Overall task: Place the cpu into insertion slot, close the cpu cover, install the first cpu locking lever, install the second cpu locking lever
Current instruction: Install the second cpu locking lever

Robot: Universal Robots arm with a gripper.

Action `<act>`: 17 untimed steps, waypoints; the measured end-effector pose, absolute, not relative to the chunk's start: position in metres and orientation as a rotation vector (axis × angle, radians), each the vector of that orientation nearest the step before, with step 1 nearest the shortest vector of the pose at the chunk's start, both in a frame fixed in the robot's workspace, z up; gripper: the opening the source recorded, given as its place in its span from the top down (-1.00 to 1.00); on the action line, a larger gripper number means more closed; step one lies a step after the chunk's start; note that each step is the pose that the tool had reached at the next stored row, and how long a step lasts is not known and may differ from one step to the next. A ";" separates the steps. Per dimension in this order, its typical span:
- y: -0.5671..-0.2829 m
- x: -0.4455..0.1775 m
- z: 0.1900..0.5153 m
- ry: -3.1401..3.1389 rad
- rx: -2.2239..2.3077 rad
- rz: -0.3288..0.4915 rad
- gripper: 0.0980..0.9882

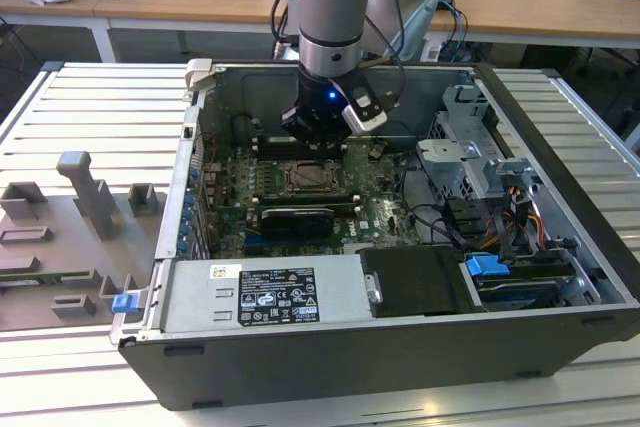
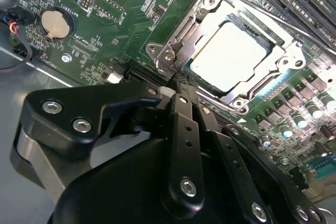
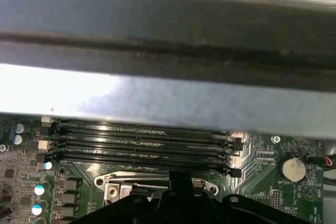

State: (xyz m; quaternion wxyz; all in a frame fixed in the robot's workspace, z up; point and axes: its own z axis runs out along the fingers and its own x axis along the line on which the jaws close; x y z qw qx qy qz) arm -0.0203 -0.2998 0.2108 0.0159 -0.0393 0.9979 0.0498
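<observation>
Already the cpu (image 2: 227,59) is seen seated in the insertion slot (image 2: 157,51) under the cpu cover (image 2: 286,51), whose thin, stiff, springy levers are best pressed near their ends by the gripper (image 2: 178,85), fingers together and empty

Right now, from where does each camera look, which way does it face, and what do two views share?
Exterior view: off the arm, above the open computer case, looking down; the arm and gripper show.
Second wrist view: on the wrist, facing the cpu under the cpu cover; the fingers meet.
First wrist view: on the wrist, facing the memory slots.
Both wrist views share the coin battery.
</observation>
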 end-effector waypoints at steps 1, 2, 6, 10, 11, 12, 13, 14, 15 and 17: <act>-0.301 -0.020 0.211 3.104 -0.122 0.155 0.98; -0.301 -0.020 0.211 3.104 -0.122 0.155 0.98; -0.304 -0.020 0.211 3.103 -0.122 0.155 0.98; -0.305 -0.020 0.221 3.104 -0.122 0.155 0.98; -0.305 -0.020 0.222 3.104 -0.122 0.155 0.98; -0.305 -0.020 0.225 3.104 -0.122 0.155 0.98; -0.305 -0.020 0.226 3.104 -0.122 0.155 0.98; -0.305 -0.020 0.229 3.103 -0.122 0.155 0.98; -0.305 -0.020 0.231 3.103 -0.122 0.155 0.98; -0.305 -0.020 0.236 3.104 -0.122 0.155 0.98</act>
